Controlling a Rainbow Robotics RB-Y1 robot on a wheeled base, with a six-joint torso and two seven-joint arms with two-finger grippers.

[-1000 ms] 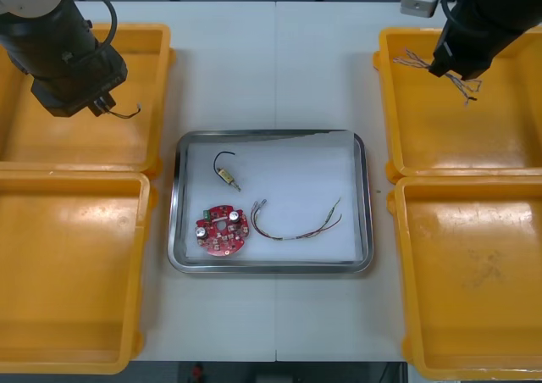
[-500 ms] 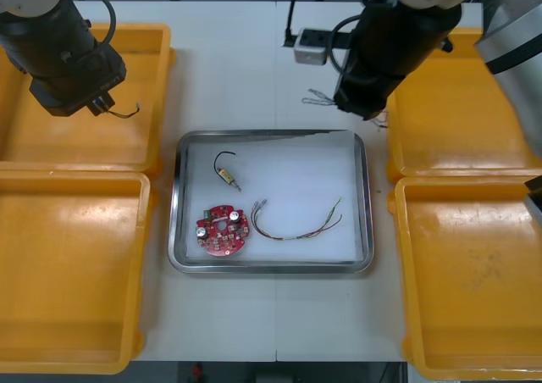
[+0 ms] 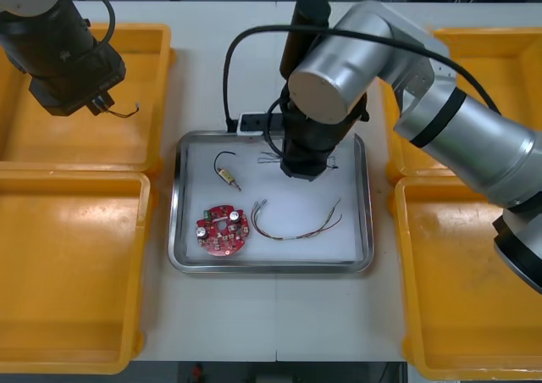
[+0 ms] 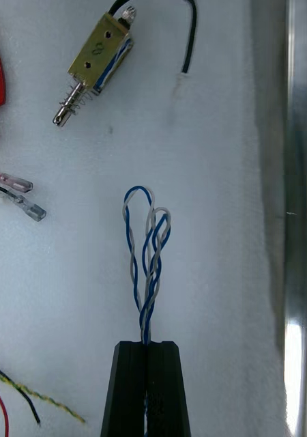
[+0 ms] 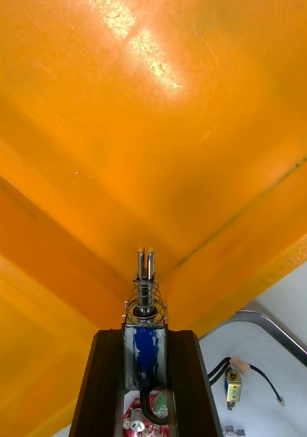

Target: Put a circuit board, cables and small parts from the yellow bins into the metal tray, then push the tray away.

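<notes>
- The right pincer (image 4: 148,345) is clenched on the twisted blue and white cable (image 4: 149,293). The cable's loops stick out past the fingertips, over the white floor of the metal tray (image 3: 174,205), toward its left side.
- Whether the loops touch the tray floor is hard to tell.
- Beyond the loops lies a small metal part (image 4: 99,58) with a black lead. The round red circuit board (image 3: 223,229) and the red and yellow cable (image 3: 296,226) lie in the tray's near half.
- The left pincer (image 5: 145,334) hangs over the far left yellow bin (image 3: 51,146), grasping another small metal part (image 5: 145,311) whose sprung pin juts past the fingertips.
- The light bench (image 3: 220,61) carries the tray between the yellow bins (image 3: 457,273), two at each side.
</notes>
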